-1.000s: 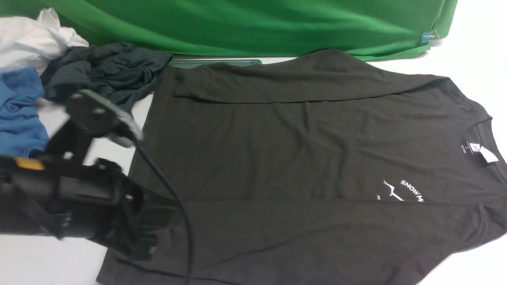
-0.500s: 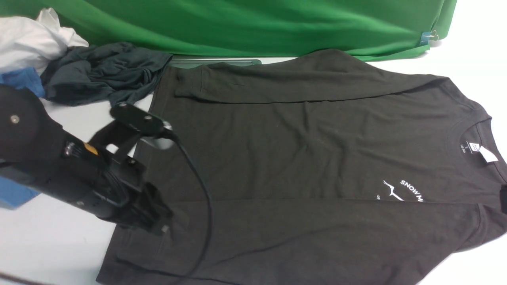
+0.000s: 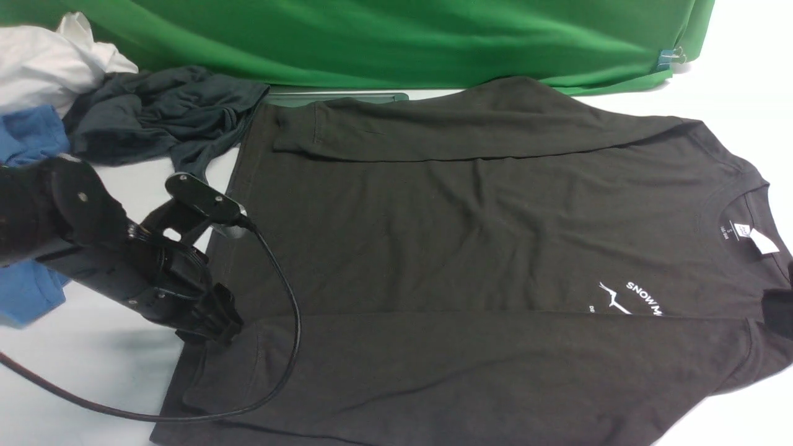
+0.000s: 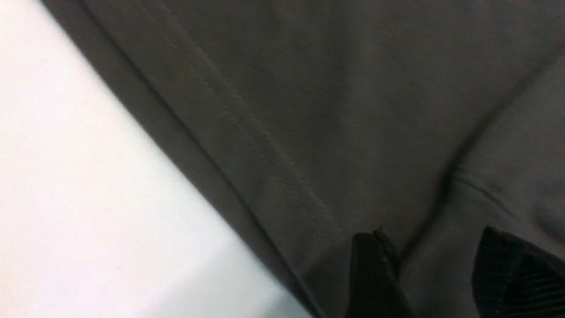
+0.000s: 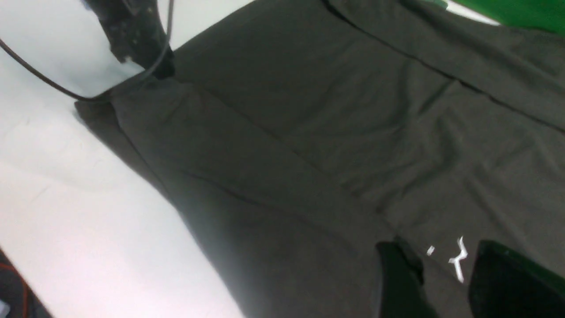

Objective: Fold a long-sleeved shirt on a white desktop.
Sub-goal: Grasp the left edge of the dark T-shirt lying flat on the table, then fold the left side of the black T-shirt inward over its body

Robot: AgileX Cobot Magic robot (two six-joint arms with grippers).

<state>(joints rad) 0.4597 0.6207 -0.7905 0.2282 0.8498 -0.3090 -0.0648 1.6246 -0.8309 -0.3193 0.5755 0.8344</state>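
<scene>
The large black-brown cotton long-sleeved shirt point(image 3: 471, 248) lies flat across the broad matte white desktop point(image 3: 80, 378), hem toward the robot's left, collar toward its right, both sleeves laid in over the body. The left gripper point(image 3: 214, 322), fingers apart, sits at the hem by the near sleeve's cuff. The right gripper point(image 5: 446, 282), also spread, hangs high by the collar end, pointing toward the small white chest print point(image 5: 459, 260). The likeliest trouble is the left gripper's own looping black cable point(image 3: 285, 347) hanging above the near sleeve: it could brush and rumple that fold. A shallow pinch might also take only one layer. The far hem corner lies just beside the crumpled dark teal-grey garment point(image 3: 167, 118), so room is tight there, while bare desktop lies open at the near left
</scene>
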